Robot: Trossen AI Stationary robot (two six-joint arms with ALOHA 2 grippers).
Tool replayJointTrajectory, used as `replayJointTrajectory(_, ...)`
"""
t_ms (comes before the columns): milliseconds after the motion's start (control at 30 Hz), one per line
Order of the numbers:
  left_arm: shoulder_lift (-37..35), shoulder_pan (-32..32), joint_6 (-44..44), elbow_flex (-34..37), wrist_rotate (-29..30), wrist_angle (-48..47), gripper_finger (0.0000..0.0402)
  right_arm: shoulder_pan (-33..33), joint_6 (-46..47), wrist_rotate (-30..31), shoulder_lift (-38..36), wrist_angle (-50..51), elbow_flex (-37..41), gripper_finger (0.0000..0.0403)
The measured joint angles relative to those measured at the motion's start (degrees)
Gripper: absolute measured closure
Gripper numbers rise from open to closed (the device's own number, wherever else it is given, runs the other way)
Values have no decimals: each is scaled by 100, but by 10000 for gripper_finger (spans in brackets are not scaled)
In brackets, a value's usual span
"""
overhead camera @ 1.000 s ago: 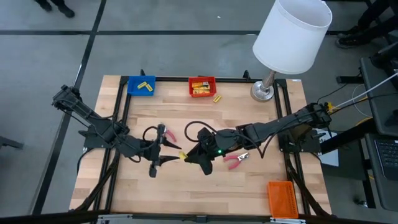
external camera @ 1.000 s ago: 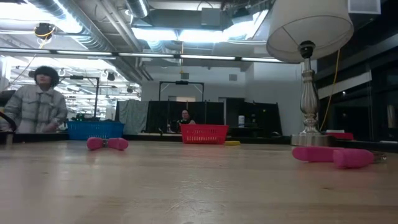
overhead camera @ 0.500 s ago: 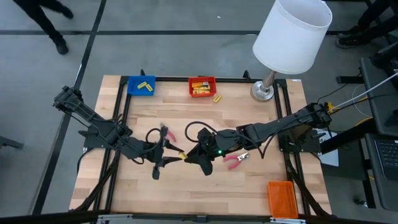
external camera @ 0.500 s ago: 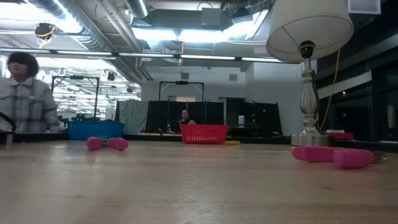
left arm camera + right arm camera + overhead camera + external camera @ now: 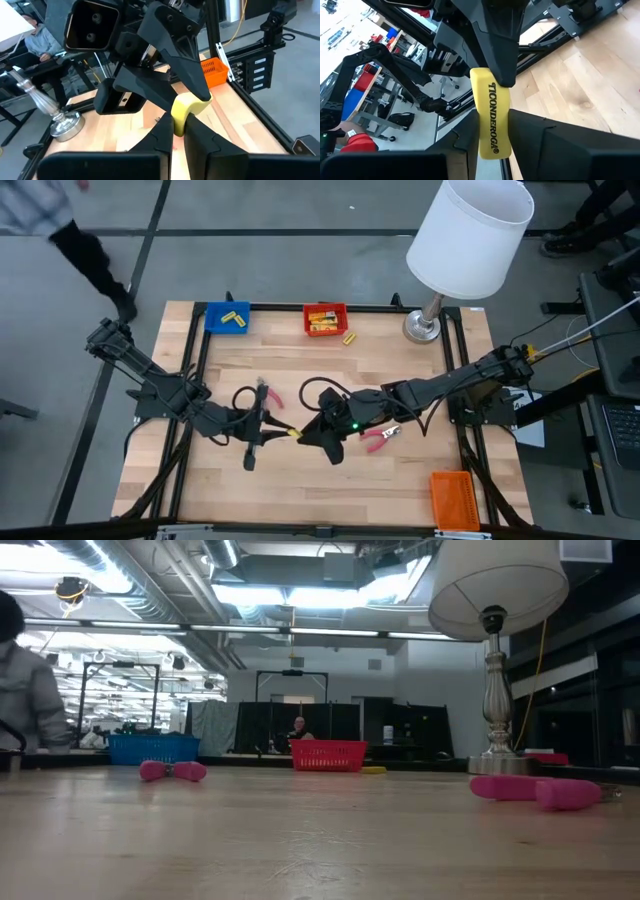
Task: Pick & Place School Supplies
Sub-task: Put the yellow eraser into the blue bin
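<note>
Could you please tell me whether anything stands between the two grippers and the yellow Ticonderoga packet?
Nothing visible does: the left gripper and the right gripper meet at mid-table, both closed on the yellow packet, one at each end, with no object between them.

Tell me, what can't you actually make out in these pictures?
- Yellow packet, high view: nearly covered by the left gripper and right gripper meeting on it.
- Red tray contents, high view: too small to count.
- Low view: both grippers out of frame.
- Orange tray, low view: out of frame.
- Person, low view: cut by left edge.
</note>
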State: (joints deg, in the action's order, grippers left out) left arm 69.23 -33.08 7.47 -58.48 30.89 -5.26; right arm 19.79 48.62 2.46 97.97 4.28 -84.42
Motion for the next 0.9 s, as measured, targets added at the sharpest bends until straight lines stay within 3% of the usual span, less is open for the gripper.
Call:
replayJointTrajectory(433, -3, 9, -337, -10, 221, -350, 384, 90, -111, 383, 17, -252, 4, 201)
replayJointTrajectory(733, -4, 51, -1295, 2, 663, -1885, 385, 96, -411, 1188, 2, -257, -2, 193)
replayJointTrajectory(900, 2, 235, -2603, 1, 1277, -2834, 385, 94, -410, 1468, -9, 45, -2, 193)
